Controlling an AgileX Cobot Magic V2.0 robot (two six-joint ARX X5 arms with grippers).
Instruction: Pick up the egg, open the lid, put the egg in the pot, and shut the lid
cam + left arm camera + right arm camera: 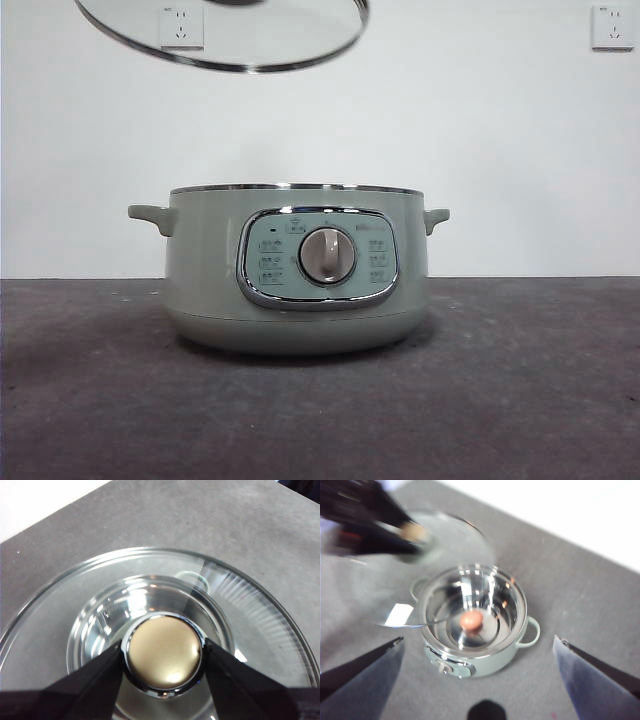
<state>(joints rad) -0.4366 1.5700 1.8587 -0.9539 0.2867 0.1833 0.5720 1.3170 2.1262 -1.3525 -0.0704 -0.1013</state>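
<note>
Fingers of my left gripper (163,655) are pinched on the lid's knob (163,651), one black jaw pressed against each side, so I am carrying the lid (222,35) in the air. From the front camera I see its steel rim tilted high above the pot (290,268) and off toward one side, well apart from the pot's rim. My right gripper (479,667) hangs above the scene with its jaws spread wide and nothing between them.

Looking down through the right wrist camera, I see the egg (471,620) lying on the shiny floor inside the open pot, near the middle. It sits below the gap between the right jaws, touching neither. The lid in that view is blurred, beside the pot and partly overlapping its rim.

By my reckoning the egg has been picked up, the lid opened and the egg put in. What is left is the closing: I need to bring the lid back over the pot, level it, seat its rim on the pot's rim, then let go of the knob.
</note>
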